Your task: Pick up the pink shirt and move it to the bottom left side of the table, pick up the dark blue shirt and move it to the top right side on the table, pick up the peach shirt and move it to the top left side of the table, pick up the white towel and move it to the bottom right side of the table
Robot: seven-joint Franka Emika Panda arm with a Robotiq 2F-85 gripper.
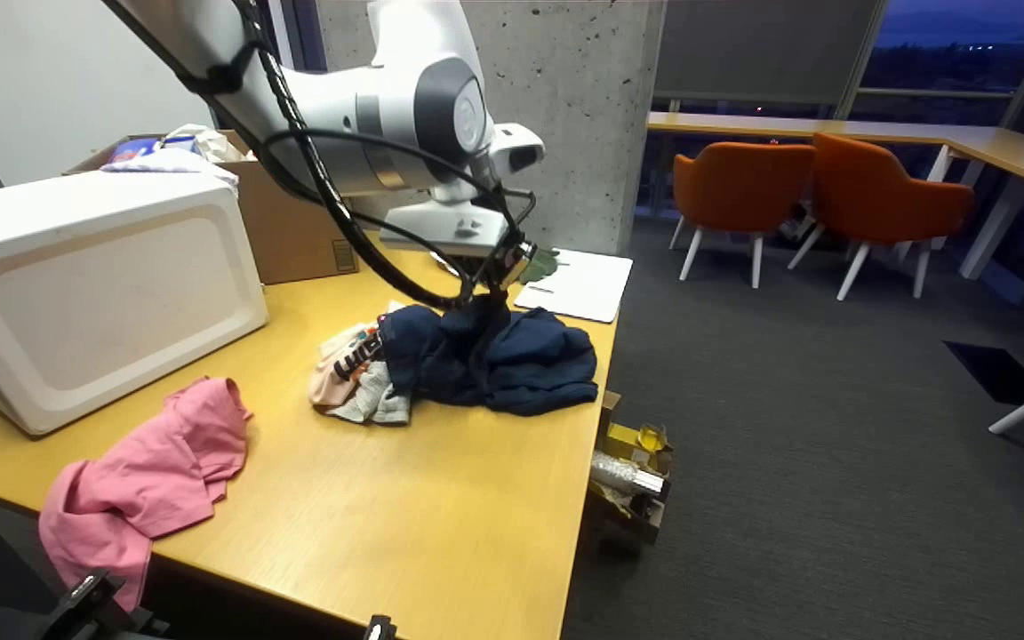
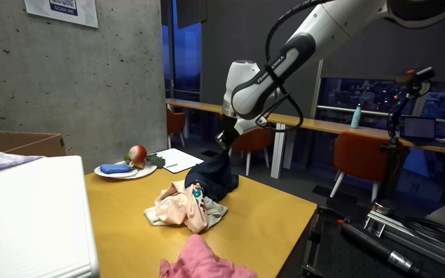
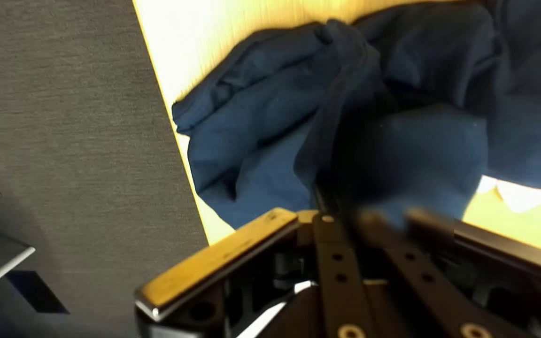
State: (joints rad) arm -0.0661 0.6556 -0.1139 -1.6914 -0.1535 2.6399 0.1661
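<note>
The tool (image 1: 494, 295) was clamped on a raised peak of the dark blue shirt (image 1: 539, 364), its own ends hidden in the folds. In an exterior view the rest of that shirt sat right below the tool, at six o'clock, spreading toward four along the bench (image 1: 441, 516). Wrist view: navy folds fanned from ten to two beyond the tool, grey floor (image 3: 73, 141) at about nine. In both exterior views the peach shirt (image 1: 330, 384) and white towel (image 1: 376, 394) lay bunched together, touching the dark blue shirt; in an exterior view they were at about eight o'clock from the tool. The pink shirt (image 1: 156, 471) lay further out along eight, well apart, one end hanging past the bench edge. White sheet (image 1: 583, 289) at three.
</note>
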